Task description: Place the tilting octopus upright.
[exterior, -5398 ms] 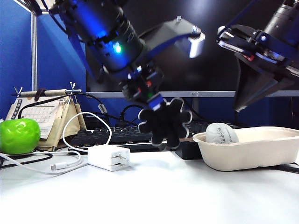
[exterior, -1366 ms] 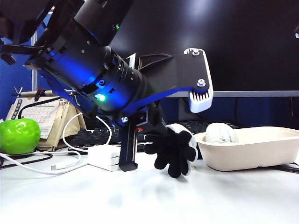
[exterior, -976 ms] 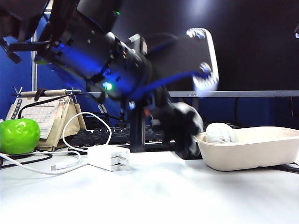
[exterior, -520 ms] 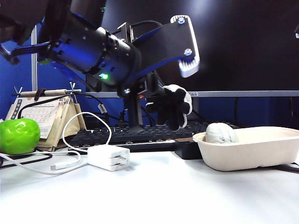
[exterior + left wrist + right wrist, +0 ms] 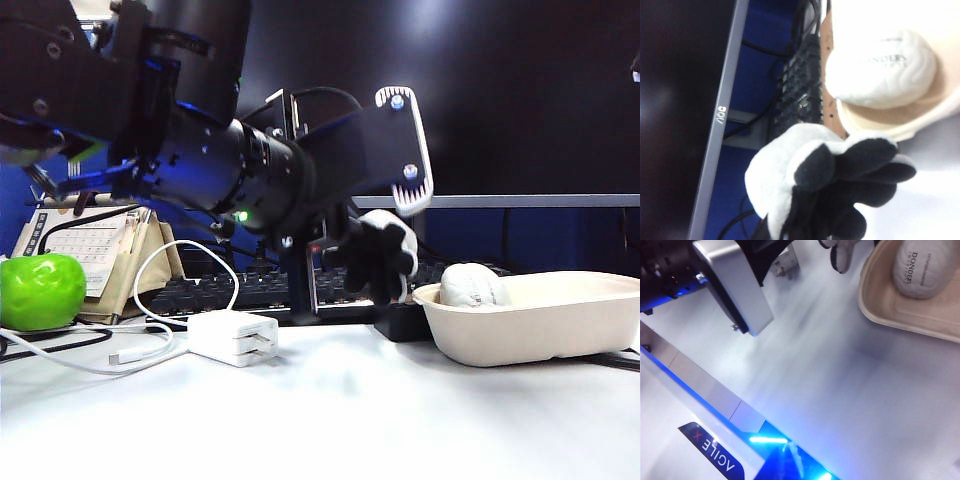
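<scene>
A: How many of each thing?

B: One small plush octopus with a light-grey head and black flower-shaped underside (image 5: 378, 256), one beige oval bowl (image 5: 540, 320), and one greyish-white rounded lump (image 5: 472, 285) lying inside that bowl. Also one white charger block (image 5: 232, 337) with its white cable (image 5: 150, 290), one green apple (image 5: 40, 290), one black keyboard (image 5: 215, 290) and one desk calendar (image 5: 85, 245).

A: Where is the octopus?

B: Held above the white counter (image 5: 330, 420), just to the left of the bowl, lying on its side with the black underside facing sideways. The left hand (image 5: 335, 255) is clamped on the octopus.

A: What stands around it?

B: The bulky black left arm (image 5: 200, 170) hides much of the dark monitor (image 5: 520, 100) and part of the keyboard. The charger lies on the counter well to the left of the bowl; the apple and the calendar are farther left still.

A: And the right hand?

B: Out of sight in every view; its jaws are closed with nothing seen in them.

A: Any writing?

B: "DONDERS" on the lump (image 5: 920, 262), "AOC" on the monitor's silver edge (image 5: 720, 115), "AGILE X" on the robot's base (image 5: 715, 455).
</scene>
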`<state>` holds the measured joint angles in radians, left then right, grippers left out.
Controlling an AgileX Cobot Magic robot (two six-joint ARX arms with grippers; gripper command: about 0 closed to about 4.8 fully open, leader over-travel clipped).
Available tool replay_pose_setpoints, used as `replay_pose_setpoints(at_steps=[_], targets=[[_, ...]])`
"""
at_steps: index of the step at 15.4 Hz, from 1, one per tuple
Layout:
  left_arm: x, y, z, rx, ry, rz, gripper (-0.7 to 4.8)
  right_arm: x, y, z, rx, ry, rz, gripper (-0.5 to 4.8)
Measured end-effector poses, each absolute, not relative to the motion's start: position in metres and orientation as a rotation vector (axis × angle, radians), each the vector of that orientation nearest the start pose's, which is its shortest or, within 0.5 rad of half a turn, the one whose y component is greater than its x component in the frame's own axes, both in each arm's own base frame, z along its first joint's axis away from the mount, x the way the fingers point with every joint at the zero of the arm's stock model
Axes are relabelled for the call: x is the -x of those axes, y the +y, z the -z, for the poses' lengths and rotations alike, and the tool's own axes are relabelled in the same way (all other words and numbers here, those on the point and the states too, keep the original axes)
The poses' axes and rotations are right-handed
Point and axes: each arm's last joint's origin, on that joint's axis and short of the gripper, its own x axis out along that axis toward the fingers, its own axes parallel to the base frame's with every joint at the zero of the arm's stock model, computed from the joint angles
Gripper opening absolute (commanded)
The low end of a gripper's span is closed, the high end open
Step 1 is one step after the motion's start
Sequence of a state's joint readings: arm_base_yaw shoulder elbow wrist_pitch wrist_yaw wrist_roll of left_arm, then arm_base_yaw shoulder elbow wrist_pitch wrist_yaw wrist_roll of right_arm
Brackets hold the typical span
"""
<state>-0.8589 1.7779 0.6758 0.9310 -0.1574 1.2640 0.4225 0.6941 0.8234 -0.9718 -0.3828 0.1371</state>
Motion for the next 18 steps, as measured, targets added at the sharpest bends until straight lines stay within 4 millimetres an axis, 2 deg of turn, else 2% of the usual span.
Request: replay_pose_setpoints(at_steps=[9, 10, 11, 12, 18], targets=[[-0.221, -0.250, -0.124, -1.286, -0.149, 0.801, -0.06, -0.101, 0.057, -0.293, -0.104, 0.915, -0.695, 0.00], [-0.220, -0.250, -0.123, -1.290, -0.136, 0.811, 0.20, -0.101, 0.057, -0.293, -0.104, 0.914, -0.695, 0.00], [-0.218, -0.251, -0.121, -1.292, -0.128, 0.824, 1.15, -0.101, 0.057, -0.293, -0.104, 0.913, -0.695, 0.00], [-0.216, -0.252, -0.121, -1.269, -0.111, 0.835, 1.34, -0.101, 0.057, -0.293, -0.104, 0.913, -0.695, 0.00], [-0.215, -0.253, -0.120, -1.193, -0.075, 0.837, 1.54, -0.101, 0.057, -0.293, -0.105, 0.913, -0.695, 0.00]])
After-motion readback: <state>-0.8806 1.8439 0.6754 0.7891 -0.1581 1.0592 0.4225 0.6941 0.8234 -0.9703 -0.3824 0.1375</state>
